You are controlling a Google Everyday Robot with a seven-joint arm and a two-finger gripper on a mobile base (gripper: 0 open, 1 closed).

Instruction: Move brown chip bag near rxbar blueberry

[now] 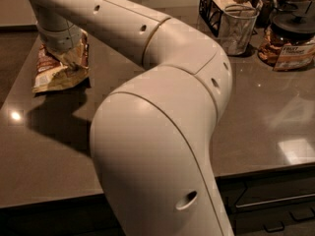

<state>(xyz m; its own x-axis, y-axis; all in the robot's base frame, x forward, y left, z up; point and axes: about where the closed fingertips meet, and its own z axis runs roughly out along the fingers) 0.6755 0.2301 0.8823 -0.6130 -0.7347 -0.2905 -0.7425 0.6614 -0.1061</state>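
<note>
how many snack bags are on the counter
1. The brown chip bag lies at the far left, right under the gripper; a clear FRUIT jar sits at the far right. The arm blocks much of the counter, so others may be hidden.

We have only one view. It looks down and forward across the counter (266, 107) from above its near edge, so the front edge shows along the bottom. The elbow (162, 146) is very close to the lens and fills the middle. Beyond the elbow to the left, much farther off, the hand (61, 47) is down at the bag (56, 73). Beyond the elbow to the right stands a basket (214, 11) at the far side.
</note>
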